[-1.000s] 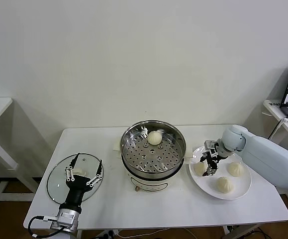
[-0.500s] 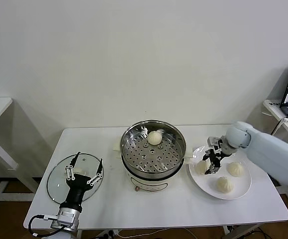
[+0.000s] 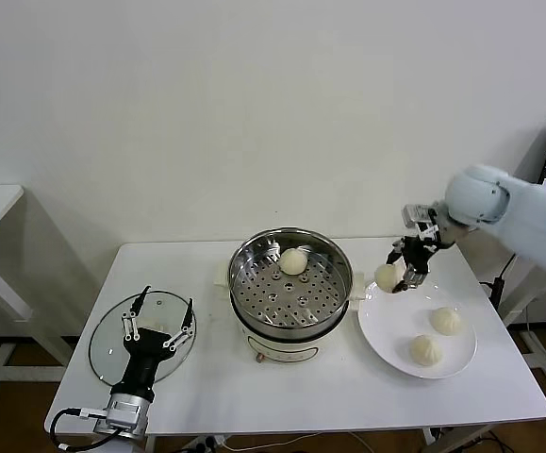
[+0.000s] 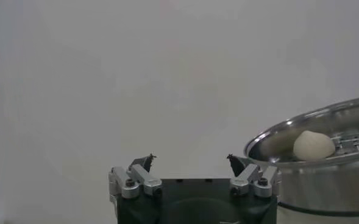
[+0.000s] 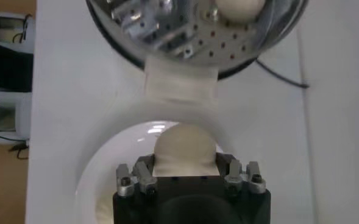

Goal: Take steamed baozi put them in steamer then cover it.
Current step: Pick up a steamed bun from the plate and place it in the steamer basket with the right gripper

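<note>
Surface: white table (image 3: 206, 396) against a bare wall.
Right gripper (image 3: 406, 269): pinching a bun (image 3: 387, 276), hovering right of the steamer (image 3: 291, 283).
Coming move: carrying leftward.
Left gripper (image 3: 159, 326): spread, idling over the lid (image 3: 107, 335).

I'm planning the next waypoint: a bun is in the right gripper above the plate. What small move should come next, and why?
Probably carry it leftward over the steamer. The right gripper holds a bun clear of the plate, one bun sits at the tray's back, and the front is free.
</note>
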### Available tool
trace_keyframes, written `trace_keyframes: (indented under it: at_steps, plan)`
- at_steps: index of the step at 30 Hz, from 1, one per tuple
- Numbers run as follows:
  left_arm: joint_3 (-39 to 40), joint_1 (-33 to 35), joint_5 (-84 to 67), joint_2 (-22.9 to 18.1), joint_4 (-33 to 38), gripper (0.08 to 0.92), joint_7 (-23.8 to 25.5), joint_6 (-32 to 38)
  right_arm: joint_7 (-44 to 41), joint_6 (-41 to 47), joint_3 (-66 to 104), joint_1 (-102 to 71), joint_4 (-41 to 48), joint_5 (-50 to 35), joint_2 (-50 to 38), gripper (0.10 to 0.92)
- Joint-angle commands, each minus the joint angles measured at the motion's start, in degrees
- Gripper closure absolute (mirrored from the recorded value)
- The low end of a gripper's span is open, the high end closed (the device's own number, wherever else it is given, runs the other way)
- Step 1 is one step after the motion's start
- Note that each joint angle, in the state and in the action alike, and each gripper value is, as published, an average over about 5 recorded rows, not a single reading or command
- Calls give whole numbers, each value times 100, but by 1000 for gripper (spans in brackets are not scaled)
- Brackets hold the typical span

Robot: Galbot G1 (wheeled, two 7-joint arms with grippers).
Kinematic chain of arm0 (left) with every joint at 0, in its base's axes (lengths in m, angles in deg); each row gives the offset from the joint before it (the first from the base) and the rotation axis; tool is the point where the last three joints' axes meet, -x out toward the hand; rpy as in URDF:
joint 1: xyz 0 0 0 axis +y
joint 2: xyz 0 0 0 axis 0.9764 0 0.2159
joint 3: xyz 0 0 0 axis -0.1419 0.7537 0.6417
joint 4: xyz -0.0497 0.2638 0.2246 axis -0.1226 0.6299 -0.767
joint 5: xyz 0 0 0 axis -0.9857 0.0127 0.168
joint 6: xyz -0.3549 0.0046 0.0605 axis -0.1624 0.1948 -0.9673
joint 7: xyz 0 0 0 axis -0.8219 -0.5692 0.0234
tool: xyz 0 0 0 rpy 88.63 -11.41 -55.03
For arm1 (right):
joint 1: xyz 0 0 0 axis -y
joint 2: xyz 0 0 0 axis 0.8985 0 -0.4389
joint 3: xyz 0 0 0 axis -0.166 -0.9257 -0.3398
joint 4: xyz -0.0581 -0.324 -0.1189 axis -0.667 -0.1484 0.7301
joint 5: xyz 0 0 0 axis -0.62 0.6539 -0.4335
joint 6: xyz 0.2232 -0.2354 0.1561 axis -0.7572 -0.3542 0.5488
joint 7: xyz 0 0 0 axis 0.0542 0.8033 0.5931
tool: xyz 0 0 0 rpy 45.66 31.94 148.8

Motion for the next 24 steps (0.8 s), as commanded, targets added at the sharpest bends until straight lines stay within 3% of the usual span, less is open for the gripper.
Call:
trace_keyframes:
  at_steps: [1,14,24]
  plan:
    - [-21,28,-6,1,157,177,-38,-11,302,831,-800,1361,-770,-1162,748,337]
    - [-121,23,-6,22,190,177,-63,-8,636,1336,-275,303,752,-1264,3355,338]
    - [-169,0,-15,45,151,177,-64,-15,423,1220,4,-762,2165,-548,4205,338]
